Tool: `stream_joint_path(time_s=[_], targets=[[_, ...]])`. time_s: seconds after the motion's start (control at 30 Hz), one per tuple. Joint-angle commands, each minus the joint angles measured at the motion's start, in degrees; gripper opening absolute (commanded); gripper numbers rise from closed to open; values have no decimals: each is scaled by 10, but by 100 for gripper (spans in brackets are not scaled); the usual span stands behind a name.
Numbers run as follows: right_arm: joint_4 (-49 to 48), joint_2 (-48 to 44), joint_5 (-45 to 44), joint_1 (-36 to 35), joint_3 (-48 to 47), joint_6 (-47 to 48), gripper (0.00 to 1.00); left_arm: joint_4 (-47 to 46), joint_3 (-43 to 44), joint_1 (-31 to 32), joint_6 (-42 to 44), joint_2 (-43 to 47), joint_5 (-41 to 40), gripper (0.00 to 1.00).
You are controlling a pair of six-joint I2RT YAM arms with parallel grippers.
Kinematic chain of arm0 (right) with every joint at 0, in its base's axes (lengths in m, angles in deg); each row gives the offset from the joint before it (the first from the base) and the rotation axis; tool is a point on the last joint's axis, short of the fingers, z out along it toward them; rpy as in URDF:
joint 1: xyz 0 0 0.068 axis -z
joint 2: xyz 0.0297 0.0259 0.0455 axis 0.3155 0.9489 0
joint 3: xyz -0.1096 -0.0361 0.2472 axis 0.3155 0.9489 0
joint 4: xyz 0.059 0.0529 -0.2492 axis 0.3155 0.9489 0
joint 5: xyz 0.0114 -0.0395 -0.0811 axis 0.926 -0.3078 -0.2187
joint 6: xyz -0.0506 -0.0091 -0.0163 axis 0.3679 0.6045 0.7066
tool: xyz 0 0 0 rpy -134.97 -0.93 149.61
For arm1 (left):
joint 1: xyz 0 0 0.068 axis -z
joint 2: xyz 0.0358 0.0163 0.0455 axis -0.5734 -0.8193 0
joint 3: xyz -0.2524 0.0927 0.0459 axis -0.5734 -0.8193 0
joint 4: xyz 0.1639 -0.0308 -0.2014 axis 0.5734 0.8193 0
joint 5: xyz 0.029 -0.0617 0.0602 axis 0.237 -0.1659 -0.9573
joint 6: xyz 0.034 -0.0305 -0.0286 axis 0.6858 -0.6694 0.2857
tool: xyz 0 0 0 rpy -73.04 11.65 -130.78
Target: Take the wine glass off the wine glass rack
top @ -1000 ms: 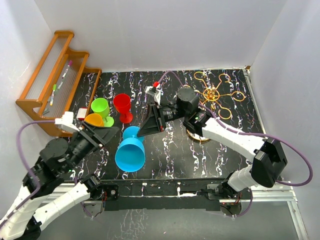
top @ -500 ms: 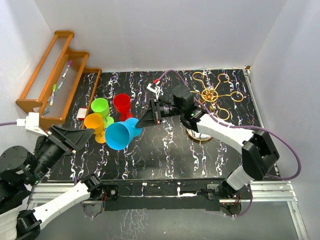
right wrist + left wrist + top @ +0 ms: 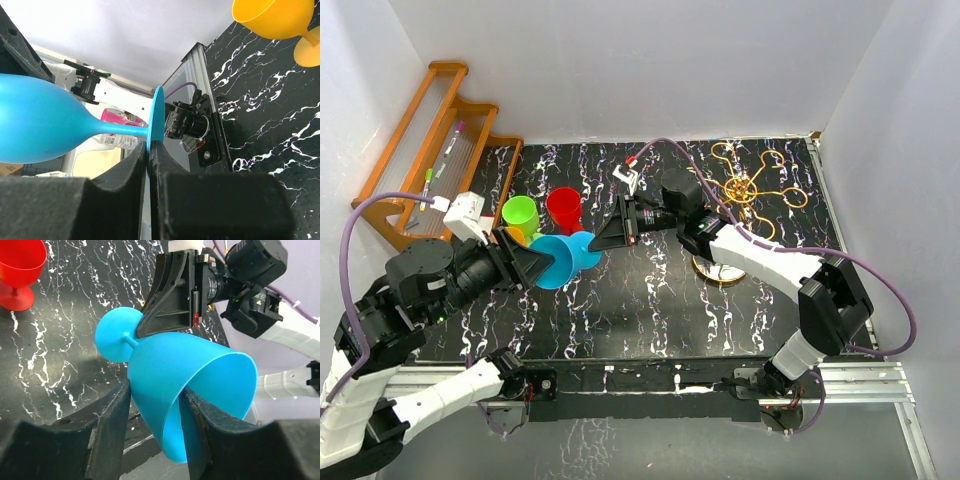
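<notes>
blue glass held sideways btwn both grippers, off the rack

blue plastic wine glass point(image 3: 565, 262) lies on its side over the left-centre of the black marble-pattern table point(image 3: 720, 310). its mouth faces my left arm and its foot faces the right one. it's well apart from the gold wire wine glass rack point(image 3: 745, 188), which stands at the far right w/ its round base partly hidden behind the right arm.

right gripper point(image 3: 148, 147): jaws closed down to a sliver, pinching the thin round foot of the glass edge-on. wrist cam shows the stem running left from the foot into the bowl.

left gripper point(image 3: 155, 392): jaws abt half open and straddling the bowl wall near the rim. one of the fingers point(image 3: 110, 430) is outside the bowl, the other sits in the mouth. both look to be against the plastic, but i can't tell if they're actually clamping.

other stuff, all upright on the table just beyond the blue glass: red plastic goblet point(image 3: 563, 210), lime-green plastic goblet point(image 3: 520, 213), and orange plastic goblet point(image 3: 510, 237), the last partly hidden by the left gripper. orange-brown wooden stepped shelf point(image 3: 430, 150) stands in the far-left corner w/ a few small items lying on its steps, too small to id.
</notes>
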Motion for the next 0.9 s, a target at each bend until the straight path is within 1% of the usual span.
stream_joint_path(time_s=[0.0,0.03,0.07,0.1,0.17,0.37,0.53,0.63,0.8,0.87], targets=[[5,5,-20,1,-30,10,8,28,28,-2,22,-8,-9,38],[15,4,-23,1,-34,17,8,37,33,-2,24,-13,-15,33],[27,2,-28,1,-39,25,8,45,37,-2,26,-17,-20,26],[41,0,-34,1,-44,34,8,51,40,-2,27,-21,-25,16],[71,-3,-44,1,-58,51,8,62,46,-2,28,-27,-35,0],[143,-8,-69,1,-89,101,8,78,67,-2,30,-45,-54,0],[184,-10,-89,1,-104,134,14,108,111,-2,33,-50,-91,0],[221,-13,-122,1,-116,162,27,137,143,-2,33,-53,-113,0],[302,-18,-218,1,-152,222,47,180,188,-2,24,-57,-135,0],[329,-24,-253,1,-169,248,49,200,207,-2,18,-63,-143,0]])
